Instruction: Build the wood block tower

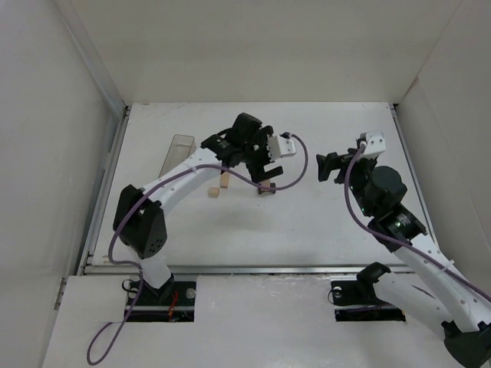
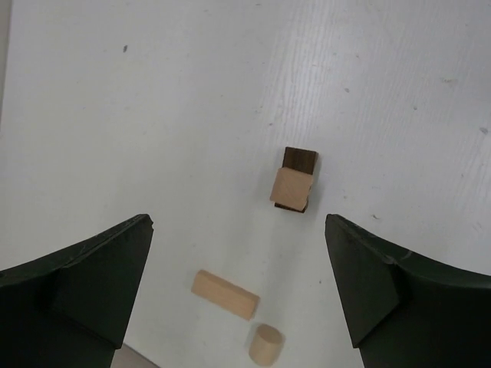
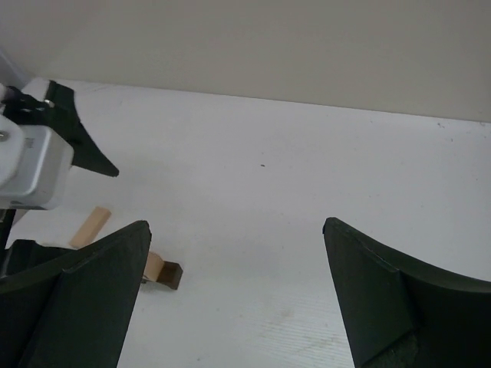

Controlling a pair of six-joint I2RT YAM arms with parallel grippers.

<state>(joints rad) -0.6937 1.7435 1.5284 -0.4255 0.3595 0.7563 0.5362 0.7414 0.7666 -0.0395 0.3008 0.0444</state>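
The wood block tower (image 2: 294, 184) is a dark block (image 2: 301, 159) with a pale cube (image 2: 291, 188) resting on top, turned slightly askew. It sits just right of centre in the left wrist view. In the top view it stands on the table (image 1: 322, 230) near the middle of the frame, with the left claw (image 1: 265, 167) just above it in the picture.

That claw is spread wide with nothing between its fingers (image 2: 92, 284), and both are clear of the tower. A pale bar (image 2: 225, 294) and a round peg (image 2: 265, 344) lie loose at the lower centre of the wrist view, close together and apart from the tower.

A clear box (image 1: 178, 152) lies at the upper left of the top view. The right claw (image 1: 330, 167), at centre right, is also open and empty, and faces the tower.
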